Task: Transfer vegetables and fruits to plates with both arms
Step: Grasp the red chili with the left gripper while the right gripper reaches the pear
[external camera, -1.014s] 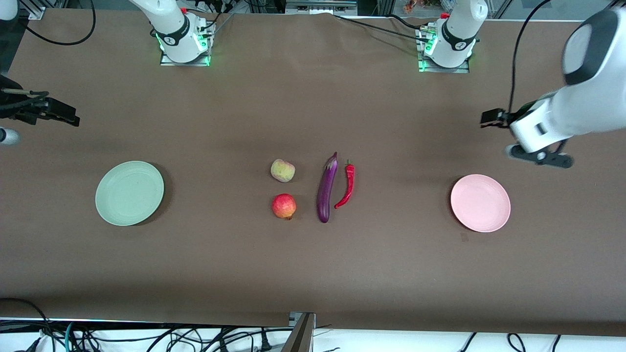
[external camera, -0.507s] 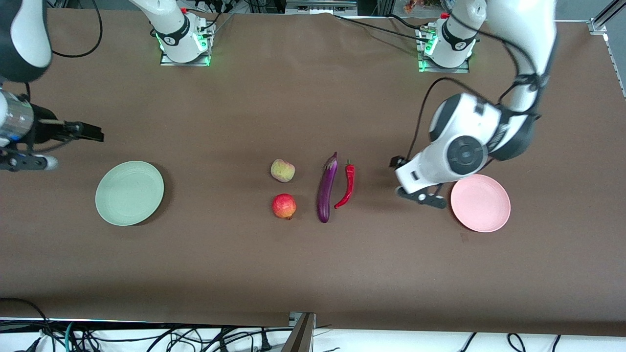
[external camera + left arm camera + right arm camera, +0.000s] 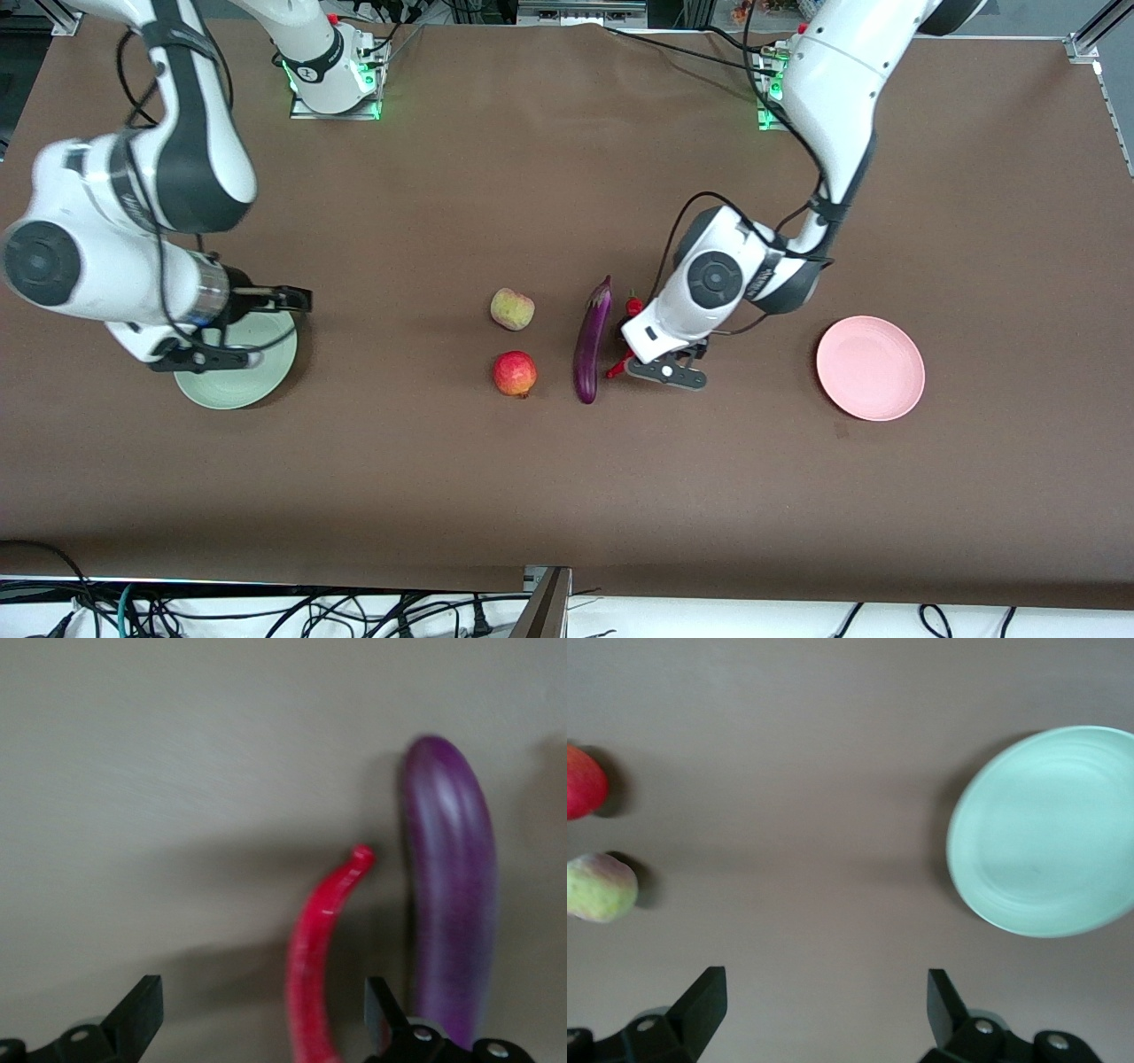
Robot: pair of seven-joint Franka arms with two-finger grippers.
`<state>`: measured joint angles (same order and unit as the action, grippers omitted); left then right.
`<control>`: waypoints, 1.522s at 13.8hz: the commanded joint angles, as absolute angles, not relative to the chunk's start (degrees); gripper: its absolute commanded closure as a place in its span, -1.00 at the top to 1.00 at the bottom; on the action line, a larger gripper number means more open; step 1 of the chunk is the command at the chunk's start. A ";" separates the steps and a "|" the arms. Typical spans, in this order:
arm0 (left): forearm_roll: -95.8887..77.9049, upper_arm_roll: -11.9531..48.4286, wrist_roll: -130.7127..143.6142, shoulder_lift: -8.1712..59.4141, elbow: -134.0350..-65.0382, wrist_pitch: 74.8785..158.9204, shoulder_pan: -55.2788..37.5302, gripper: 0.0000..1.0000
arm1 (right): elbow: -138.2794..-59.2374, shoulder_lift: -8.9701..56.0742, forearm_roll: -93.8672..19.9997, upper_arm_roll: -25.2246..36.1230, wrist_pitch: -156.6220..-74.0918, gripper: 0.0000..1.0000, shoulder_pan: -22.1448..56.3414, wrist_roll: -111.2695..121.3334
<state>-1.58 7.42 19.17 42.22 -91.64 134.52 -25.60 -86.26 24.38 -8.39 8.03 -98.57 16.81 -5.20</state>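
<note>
Left gripper (image 3: 261, 1028) over chili (image 3: 321, 939) – eggplant (image 3: 450, 886) beside – jaws spread.

A brown table (image 3: 496, 496) with a matte, cloth-like covering fills nearly the whole front view. Along its edge nearest the front camera, black cables (image 3: 266, 611) lie tangled on a white surface, and a grey metal bracket (image 3: 545, 602) juts up at the middle of that edge. Aluminium frame rails (image 3: 1103, 27) show at the corner by the left arm's end.
</note>
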 commanded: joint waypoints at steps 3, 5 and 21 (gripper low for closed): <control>3.08 5.80 21.53 43.06 -93.43 135.26 -28.21 1.00 | -85.17 28.56 -12.57 8.17 -105.19 1.00 23.10 -15.51; 3.25 5.89 21.53 43.50 -93.60 135.18 -29.09 -0.06 | -85.17 30.49 -12.66 8.17 -108.44 1.00 26.79 -21.24; 31.08 1.32 7.94 37.09 -92.90 115.04 -12.94 -1.00 | -85.52 41.39 -16.52 8.17 -121.46 1.00 40.52 -38.75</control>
<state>25.31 1.15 12.71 37.27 -92.23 115.25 -16.38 -86.14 40.67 -15.30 7.62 -120.93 39.94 -37.94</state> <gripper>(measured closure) 0.837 0.000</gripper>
